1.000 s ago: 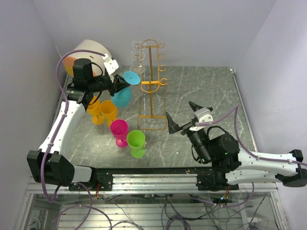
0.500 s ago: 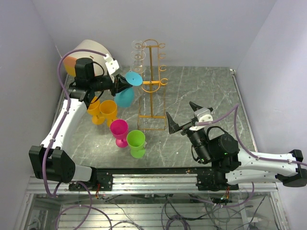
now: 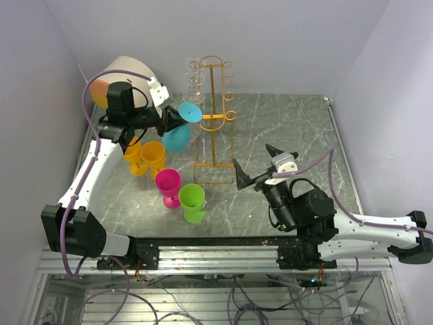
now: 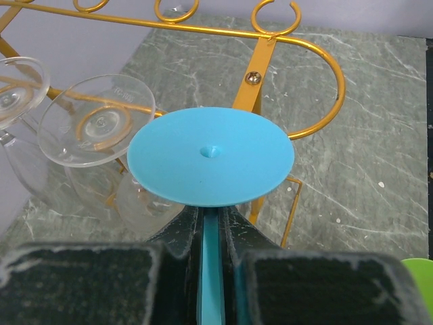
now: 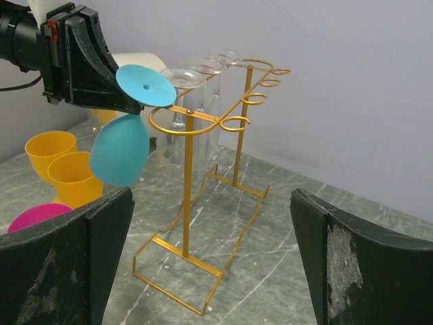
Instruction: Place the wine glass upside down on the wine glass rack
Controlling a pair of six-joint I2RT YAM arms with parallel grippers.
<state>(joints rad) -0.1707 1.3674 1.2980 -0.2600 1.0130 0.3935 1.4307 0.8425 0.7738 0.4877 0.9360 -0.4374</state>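
Top view: clear glasses (image 3: pixel 195 74) hang foot-up in the left hooks of the wine glass rack (image 3: pixel 215 122). The blue wine glass (image 3: pixel 177 133) is in the air just left of the rack, bowl down, foot up, stem tilted toward it.

Left wrist view: my left jaws are narrowed on its stem. The foot is over the front left hook.

Right wrist view: my right jaws gape wide, holding nothing.

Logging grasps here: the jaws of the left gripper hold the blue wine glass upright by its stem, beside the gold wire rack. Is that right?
Not quite: the blue wine glass is upside down, not upright. The right wrist view shows its foot on top and its bowl below. Otherwise yes: the jaws of the left gripper hold its stem, beside the gold wire rack.
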